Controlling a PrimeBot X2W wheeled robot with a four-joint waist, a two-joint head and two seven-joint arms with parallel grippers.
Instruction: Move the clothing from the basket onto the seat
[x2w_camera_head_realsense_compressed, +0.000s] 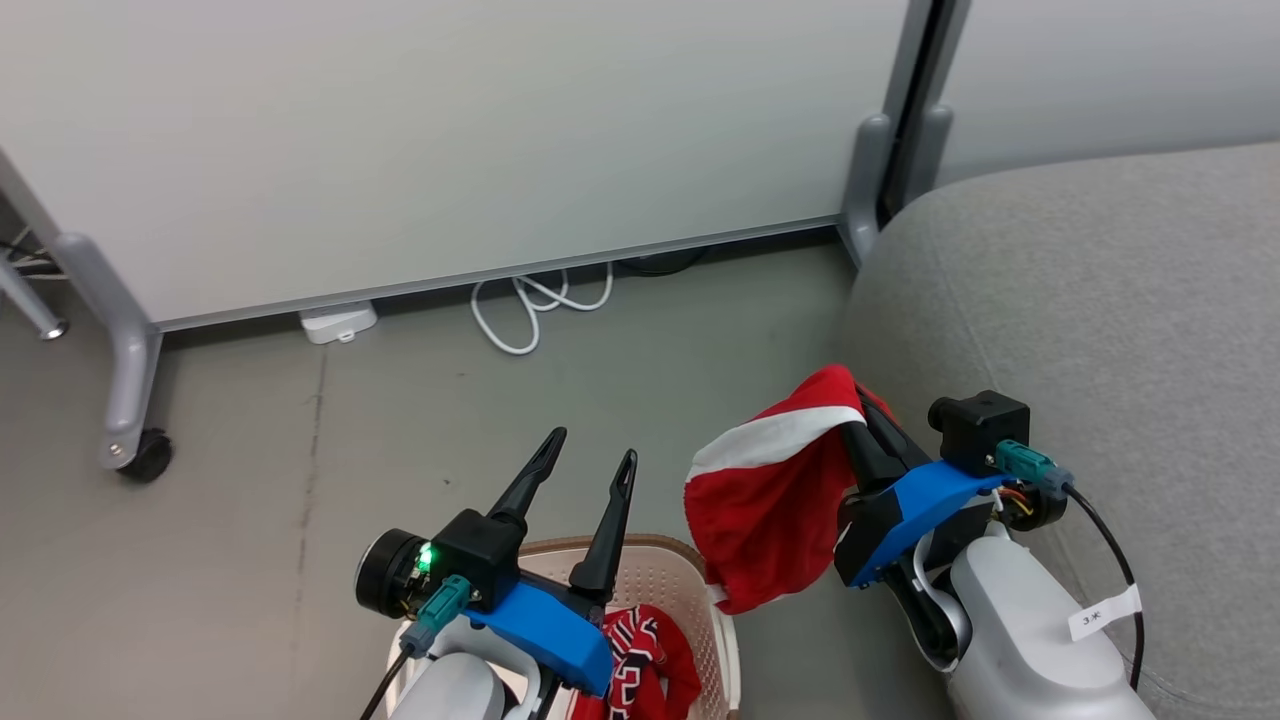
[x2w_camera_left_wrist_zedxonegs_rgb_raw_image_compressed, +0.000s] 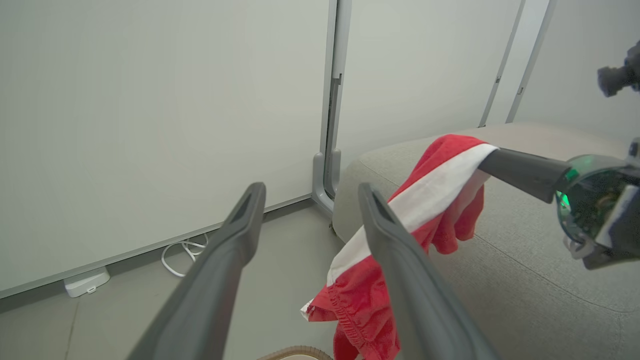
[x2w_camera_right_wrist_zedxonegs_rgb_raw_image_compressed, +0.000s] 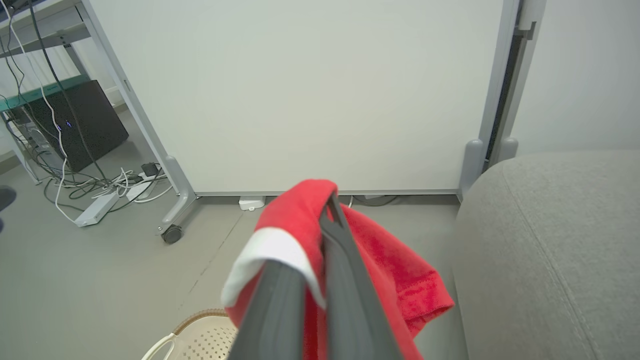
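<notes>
A red garment with a white band (x2w_camera_head_realsense_compressed: 770, 490) hangs in the air from my right gripper (x2w_camera_head_realsense_compressed: 858, 408), which is shut on it beside the rounded corner of the grey seat (x2w_camera_head_realsense_compressed: 1100, 290). The same cloth drapes over my right gripper (x2w_camera_right_wrist_zedxonegs_rgb_raw_image_compressed: 327, 205) in the right wrist view and hangs in front of the seat (x2w_camera_left_wrist_zedxonegs_rgb_raw_image_compressed: 525, 280) in the left wrist view. The cream basket (x2w_camera_head_realsense_compressed: 665, 575) stands on the floor below, with a red jersey with black-and-white print (x2w_camera_head_realsense_compressed: 645, 660) inside. Above it my left gripper (x2w_camera_head_realsense_compressed: 592, 448) is open with nothing between its fingers.
A white partition panel (x2w_camera_head_realsense_compressed: 430, 140) on grey wheeled legs (x2w_camera_head_realsense_compressed: 135, 400) stands behind. A white cable coil (x2w_camera_head_realsense_compressed: 535, 305) and a small white box (x2w_camera_head_realsense_compressed: 338, 322) lie at its foot. Cables, a power strip (x2w_camera_right_wrist_zedxonegs_rgb_raw_image_compressed: 95, 207) and a dark case (x2w_camera_right_wrist_zedxonegs_rgb_raw_image_compressed: 85, 120) sit at far left.
</notes>
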